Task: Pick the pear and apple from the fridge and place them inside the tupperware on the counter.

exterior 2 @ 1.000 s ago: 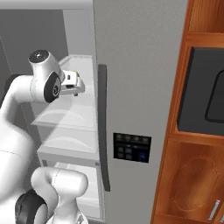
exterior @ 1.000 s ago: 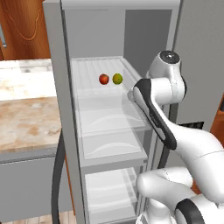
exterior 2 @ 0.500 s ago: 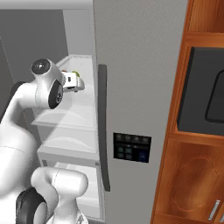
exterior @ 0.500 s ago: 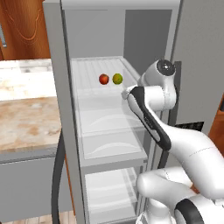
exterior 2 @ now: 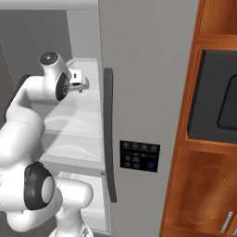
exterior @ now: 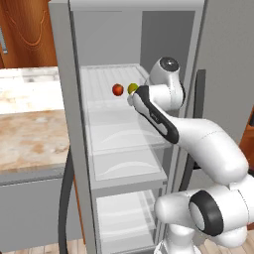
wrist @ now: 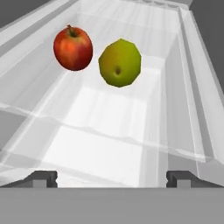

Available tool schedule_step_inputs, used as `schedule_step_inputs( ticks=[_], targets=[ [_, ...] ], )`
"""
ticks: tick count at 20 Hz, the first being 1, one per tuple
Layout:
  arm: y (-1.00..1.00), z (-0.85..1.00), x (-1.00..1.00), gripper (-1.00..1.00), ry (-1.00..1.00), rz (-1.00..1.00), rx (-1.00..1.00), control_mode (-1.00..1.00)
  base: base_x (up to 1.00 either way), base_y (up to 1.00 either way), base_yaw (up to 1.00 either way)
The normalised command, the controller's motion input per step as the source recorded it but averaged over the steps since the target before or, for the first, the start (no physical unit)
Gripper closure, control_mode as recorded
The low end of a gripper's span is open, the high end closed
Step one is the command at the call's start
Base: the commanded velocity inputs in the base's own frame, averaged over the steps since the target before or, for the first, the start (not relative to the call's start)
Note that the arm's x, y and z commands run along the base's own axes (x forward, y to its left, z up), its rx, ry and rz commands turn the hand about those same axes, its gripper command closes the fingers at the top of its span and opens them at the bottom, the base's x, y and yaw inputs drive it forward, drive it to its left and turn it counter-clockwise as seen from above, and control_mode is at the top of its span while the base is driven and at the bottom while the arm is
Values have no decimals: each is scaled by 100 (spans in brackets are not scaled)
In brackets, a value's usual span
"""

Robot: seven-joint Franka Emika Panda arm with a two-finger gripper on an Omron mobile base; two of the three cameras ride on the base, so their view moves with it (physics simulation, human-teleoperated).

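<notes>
White translucent shelving lines the open fridge [exterior: 64, 149]. On its upper shelf I note the apple [wrist: 73, 48] and pear [wrist: 120, 62] just beside each other. My hand [wrist: 112, 177] stands open, empty, aimed at them, apparently readying a grasp.

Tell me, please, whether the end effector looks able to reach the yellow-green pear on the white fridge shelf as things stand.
Probably yes. The end effector is open and faces the yellow-green pear along the white translucent shelf, with nothing between them. The round red apple sits close beside the pear, so a finger might nudge it.
</notes>
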Motion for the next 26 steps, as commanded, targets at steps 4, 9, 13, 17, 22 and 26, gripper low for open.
schedule_step_inputs(
  ticks=[4, 9, 13, 17, 22, 26],
  targets=[
    [10, 0, 42, -100, -6, 0, 0, -100, 0, 0, 0],
    [2, 0, 42, -100, -3, 0, 0, -100, 0, 0, 0],
    [0, 1, 50, -100, 0, 0, 0, -100, 0, 0, 0],
    [0, 0, 51, -100, 0, 0, 1, -100, 0, 0, 0],
    [0, 0, 44, -100, 1, 0, 1, -100, 0, 0, 0],
    [1, 0, 33, -100, 11, 0, 0, -100, 0, 0, 0]
  ],
)
